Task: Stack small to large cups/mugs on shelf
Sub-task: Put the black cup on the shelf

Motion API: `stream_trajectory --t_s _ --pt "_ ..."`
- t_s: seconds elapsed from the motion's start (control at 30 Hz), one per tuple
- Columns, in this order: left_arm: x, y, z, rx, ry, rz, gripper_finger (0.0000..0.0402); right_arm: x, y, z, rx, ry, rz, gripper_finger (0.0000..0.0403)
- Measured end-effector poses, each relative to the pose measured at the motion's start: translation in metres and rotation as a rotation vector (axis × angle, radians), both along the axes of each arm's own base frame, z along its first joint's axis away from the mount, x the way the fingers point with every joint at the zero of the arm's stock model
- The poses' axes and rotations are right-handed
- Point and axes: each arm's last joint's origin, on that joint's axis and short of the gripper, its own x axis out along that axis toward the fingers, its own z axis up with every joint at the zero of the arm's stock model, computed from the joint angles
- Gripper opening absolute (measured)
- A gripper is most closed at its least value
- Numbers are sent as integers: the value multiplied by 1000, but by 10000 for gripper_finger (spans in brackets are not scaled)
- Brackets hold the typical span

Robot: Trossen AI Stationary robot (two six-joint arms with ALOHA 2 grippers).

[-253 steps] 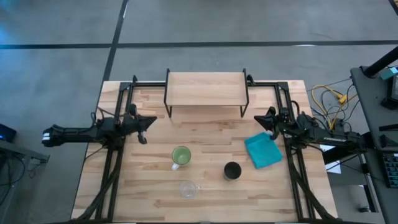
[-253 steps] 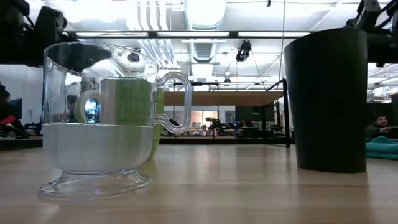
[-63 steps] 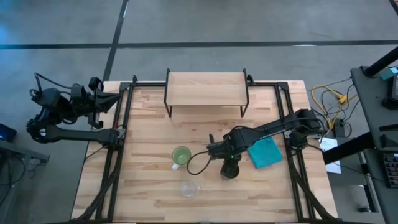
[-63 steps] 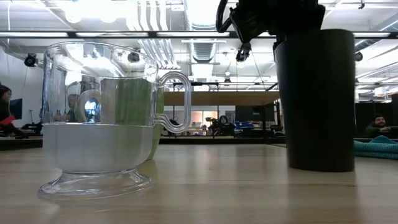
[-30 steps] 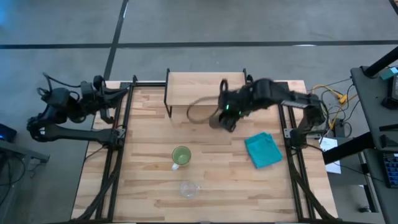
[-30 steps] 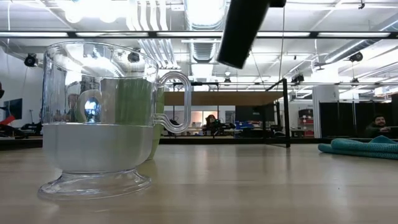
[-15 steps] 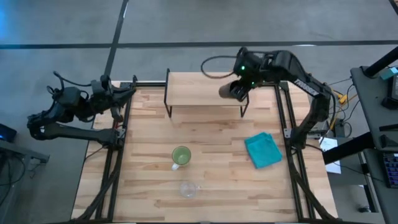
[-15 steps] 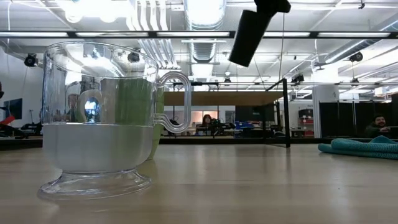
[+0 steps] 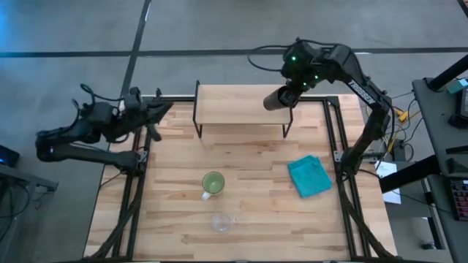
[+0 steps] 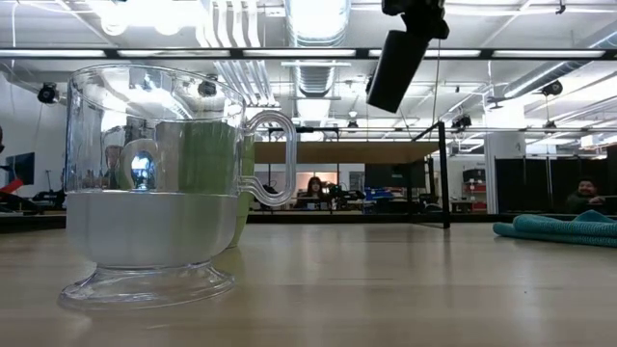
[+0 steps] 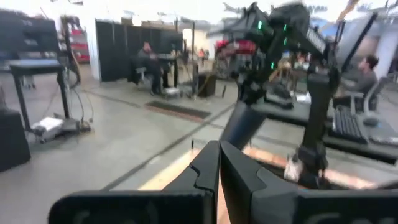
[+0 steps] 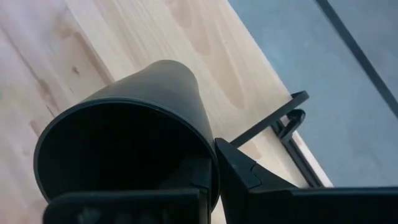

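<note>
My right gripper (image 12: 214,158) is shut on the tall black cup (image 9: 278,98), which hangs tilted in the air over the right end of the wooden shelf (image 9: 241,104); the low view shows the cup (image 10: 393,69) high above the table. The green mug (image 9: 213,183) and the clear glass cup (image 9: 221,222) stand on their bases on the table, the glass cup (image 10: 154,183) closest to the near edge. My left gripper (image 9: 157,113) is shut and touches nothing, at the table's far left, left of the shelf. My right gripper holds the black cup by its rim (image 12: 210,163), one finger inside the mouth and one finger (image 12: 249,177) outside the wall. The cup is lifted clear and tilted, its bottom (image 10: 386,101) lower than its mouth and pointing toward the table's left.
A folded teal cloth (image 9: 309,177) lies on the table's right side, below the shelf in the high view. Black frame rails (image 9: 333,131) run along both table sides. Bare tabletop lies between the shelf and the mug. People sit in the room beyond the table.
My right gripper has carried the black cup up and toward the table's far right, from in front of the shelf to above its right end, the cup staying tilted. My left gripper has moved toward the table's right, closer to the shelf.
</note>
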Motion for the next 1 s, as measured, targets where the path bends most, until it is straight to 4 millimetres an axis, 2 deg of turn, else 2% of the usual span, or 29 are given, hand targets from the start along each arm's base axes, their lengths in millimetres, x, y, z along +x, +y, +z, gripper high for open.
stream_trajectory --t_s 0.23,0.37,0.53,0.73,0.87,1.0 --pt "55 10 4 64 -83 46 0 4 -4 -5 -5 26 41 9" --pt "87 22 -17 11 8 47 0 7 -6 -8 1 38 45 9" --pt "118 38 -29 41 5 32 0 11 -9 -12 8 50 47 9" --pt "146 73 -39 25 -38 -22 0 16 -12 -17 19 65 44 9" --pt "167 98 -54 -28 -5 -35 0 19 -14 -20 28 70 33 9" --pt "186 116 -56 -31 -18 -108 0 20 -16 -22 31 76 30 9"
